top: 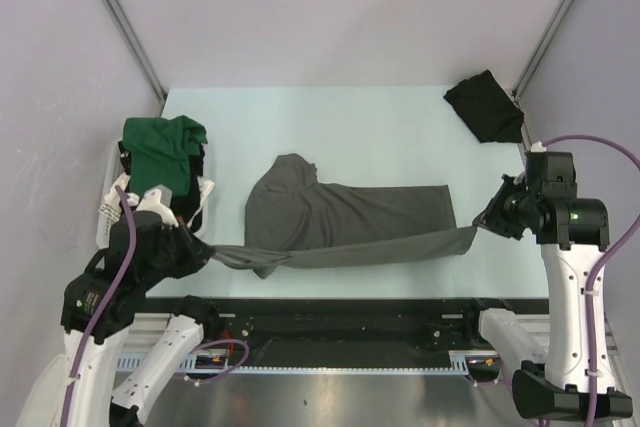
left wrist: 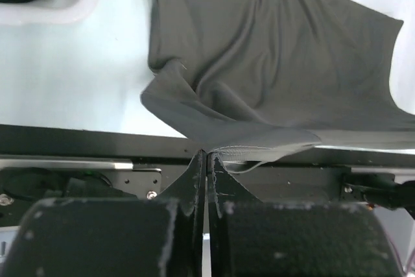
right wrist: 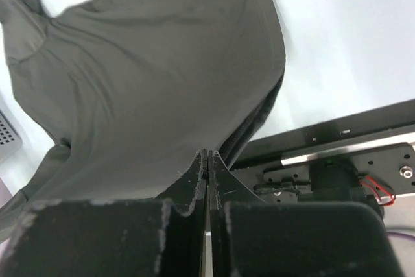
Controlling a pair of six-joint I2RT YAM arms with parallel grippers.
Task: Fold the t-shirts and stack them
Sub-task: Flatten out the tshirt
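A dark charcoal grey t-shirt (top: 340, 217) lies across the middle of the table, its near edge lifted and stretched between both grippers. My left gripper (top: 205, 252) is shut on the shirt's left near corner (left wrist: 214, 150). My right gripper (top: 487, 219) is shut on its right near corner (right wrist: 207, 154). The cloth (left wrist: 272, 63) spreads away from the left jaws and fills most of the right wrist view (right wrist: 149, 82). A dark green t-shirt (top: 165, 150) is heaped on the basket at the left. A black t-shirt (top: 486, 107) lies folded at the far right.
A white slatted basket (top: 108, 202) stands at the table's left edge behind my left arm; its corner also shows in the left wrist view (left wrist: 71, 1). A black rail (top: 330, 312) runs along the near table edge. Grey walls enclose the table.
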